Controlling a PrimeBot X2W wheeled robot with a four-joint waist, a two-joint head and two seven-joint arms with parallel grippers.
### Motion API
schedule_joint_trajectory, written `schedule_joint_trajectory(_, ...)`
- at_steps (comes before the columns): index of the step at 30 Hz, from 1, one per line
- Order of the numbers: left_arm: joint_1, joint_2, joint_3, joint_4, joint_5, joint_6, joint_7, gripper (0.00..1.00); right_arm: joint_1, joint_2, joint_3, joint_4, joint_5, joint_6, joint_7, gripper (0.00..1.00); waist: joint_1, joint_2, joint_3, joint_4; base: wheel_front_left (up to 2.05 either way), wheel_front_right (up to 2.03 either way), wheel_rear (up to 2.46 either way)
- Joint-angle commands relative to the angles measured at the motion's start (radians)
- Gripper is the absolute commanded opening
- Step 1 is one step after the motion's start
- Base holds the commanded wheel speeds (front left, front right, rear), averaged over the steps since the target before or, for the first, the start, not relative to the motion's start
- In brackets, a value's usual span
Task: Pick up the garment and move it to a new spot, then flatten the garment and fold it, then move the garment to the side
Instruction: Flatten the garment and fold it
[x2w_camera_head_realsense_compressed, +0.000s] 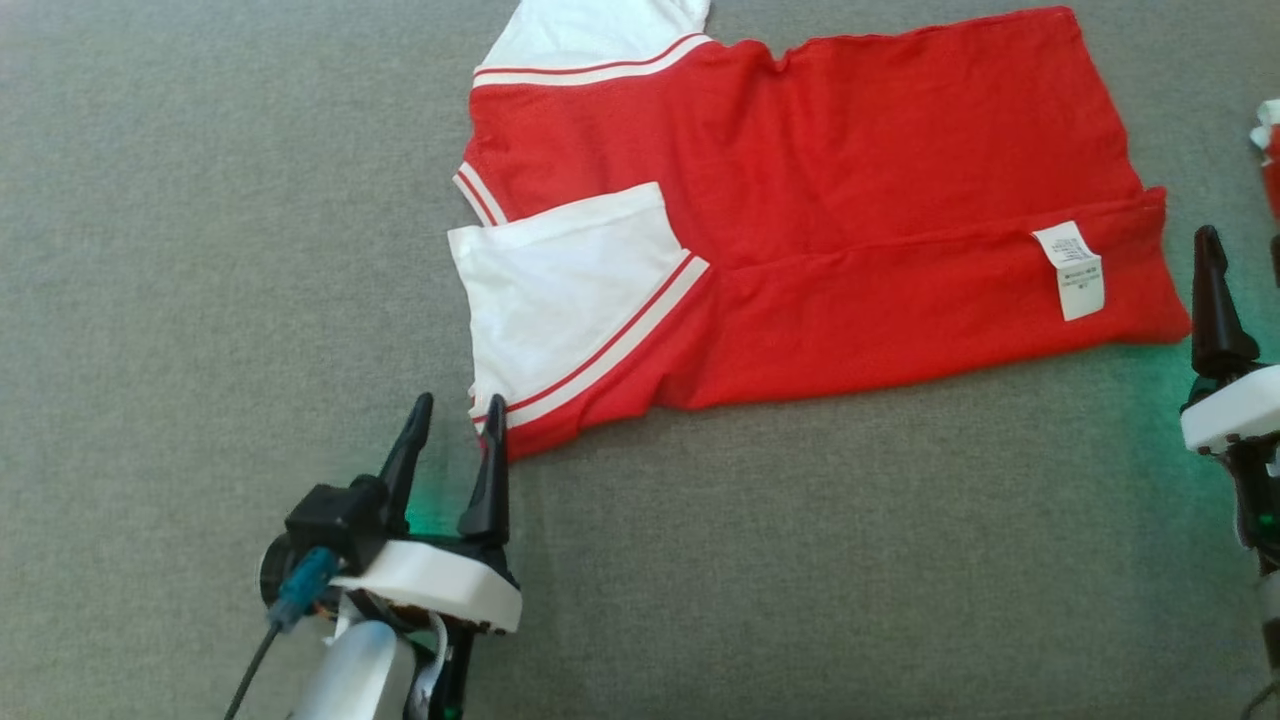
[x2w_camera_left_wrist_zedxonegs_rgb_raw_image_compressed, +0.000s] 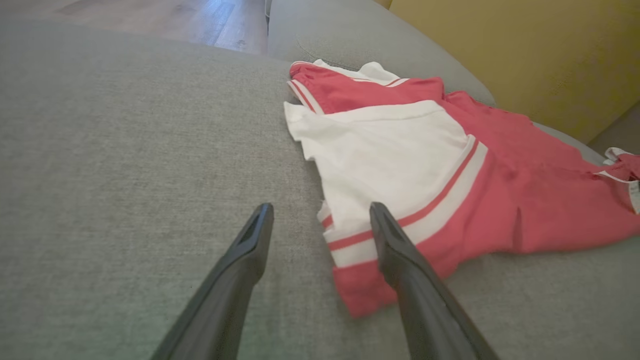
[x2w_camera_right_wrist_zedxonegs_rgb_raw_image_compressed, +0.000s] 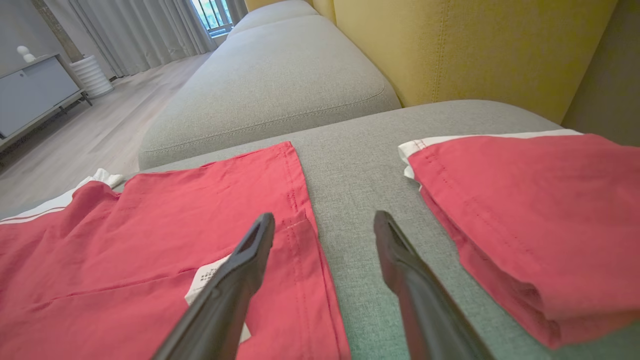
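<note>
grey sofa cushion, red-and-white garment flat on it, near edge folded over, second folded red garment beside its hem, left gripper spread, empty, at sleeve corner, right gripper spread, empty, at hem, white care label

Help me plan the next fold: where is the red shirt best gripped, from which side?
Probably two near corners of the shirt: the one below the white sleeve, from the left, and the hem corner by the label, from the right. It lies flat, with open jaws beside each.
</note>
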Motion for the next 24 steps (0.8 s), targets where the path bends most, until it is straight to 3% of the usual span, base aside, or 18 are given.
schedule_joint_trajectory(1, 0.016, 0.0, 0.022, -0.04, -0.004, 0.007, 0.001, 1.0, 0.006, -0.023, 0.016, -0.024, 0.007, 0.007, -0.015, 1.0, 0.0001, 0.0, -0.001, -0.005, 0.0, 0.0, 0.0)
schedule_joint_trajectory(10, 0.067, 0.019, -0.014, -0.059, -0.01, 0.011, 0.094, 1.0, 0.001, -0.027, 0.027, -0.012, 0.008, 0.007, -0.026, 1.0, 0.0001, 0.0, 0.0, -0.015, 0.0, 0.0, 0.0)
schedule_joint_trajectory(11, 0.067, 0.021, -0.018, -0.058, -0.011, 0.01, 0.104, 0.93, 0.001, -0.027, 0.027, -0.011, 0.008, 0.007, -0.026, 1.0, 0.0001, 0.0, 0.001, -0.013, 0.0, 0.0, 0.0)
schedule_joint_trajectory(12, 0.063, 0.023, -0.02, -0.055, -0.014, 0.007, 0.11, 0.47, -0.001, -0.026, 0.028, -0.008, 0.006, 0.007, -0.026, 1.0, 0.0001, 0.0, 0.003, -0.011, 0.0, 0.0, 0.0)
schedule_joint_trajectory(13, 0.059, 0.027, -0.02, -0.049, -0.012, 0.008, 0.112, 0.39, -0.002, -0.025, 0.028, -0.006, 0.005, 0.007, -0.026, 1.0, 0.0001, 0.0, 0.003, -0.01, 0.0, 0.0, 0.0)
schedule_joint_trajectory(14, 0.059, 0.027, -0.02, -0.049, -0.012, 0.008, 0.112, 0.39, -0.002, -0.025, 0.028, -0.006, 0.005, 0.007, -0.026, 1.0, 0.0001, 0.0, 0.003, -0.01, 0.0, 0.0, 0.0)
schedule_joint_trajectory(16, 0.054, 0.031, -0.019, -0.036, -0.014, 0.009, 0.113, 0.08, -0.004, -0.024, 0.031, -0.002, 0.004, 0.007, -0.025, 1.0, 0.0001, 0.0, 0.005, -0.009, 0.0, 0.0, 0.0)
schedule_joint_trajectory(17, 0.051, 0.033, -0.02, -0.028, -0.014, 0.008, 0.118, 0.0, -0.005, -0.023, 0.032, 0.0, 0.004, 0.007, -0.024, 1.0, 0.0001, 0.0, 0.006, -0.008, 0.0, 0.0, 0.0)
schedule_joint_trajectory(24, 0.043, 0.043, -0.023, -0.023, -0.021, -0.006, 0.106, 0.0, -0.008, -0.02, 0.037, 0.035, 0.011, 0.007, 0.0, 1.0, 0.0001, 0.0, 0.006, -0.001, 0.0, 0.0, 0.0)
